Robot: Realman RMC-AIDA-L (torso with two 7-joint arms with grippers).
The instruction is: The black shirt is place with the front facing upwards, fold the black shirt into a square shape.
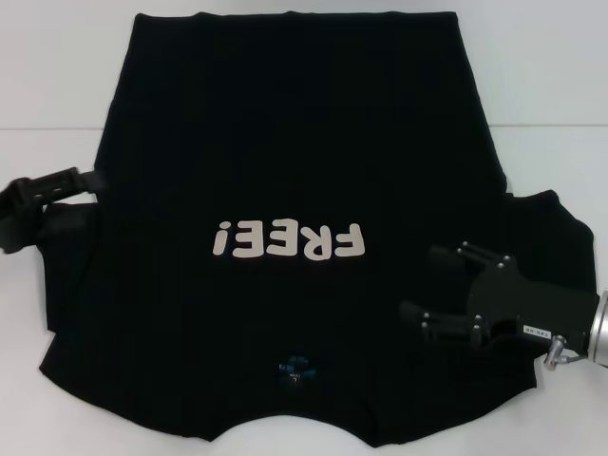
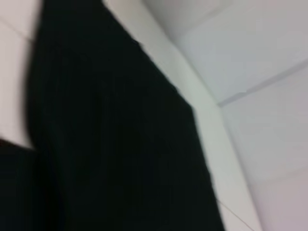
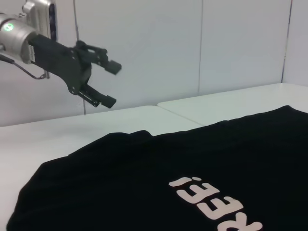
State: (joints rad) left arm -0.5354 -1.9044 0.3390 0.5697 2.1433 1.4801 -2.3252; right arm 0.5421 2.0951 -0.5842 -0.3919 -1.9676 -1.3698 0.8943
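Shirt (image 1: 285, 171) flat, right pincer (image 1: 423, 285) open over its sleeve

Black shirt (image 1: 285, 171) flat on table (image 1: 560, 85), collar nearest robot.

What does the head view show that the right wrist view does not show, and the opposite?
Only the head view shows the right gripper, open above the shirt's right side, the small blue neck label, and the full word "FREE!". Only the right wrist view shows the left gripper clearly from the side, open and raised above the white table. Both show the black shirt lying flat, front up, not yet folded.
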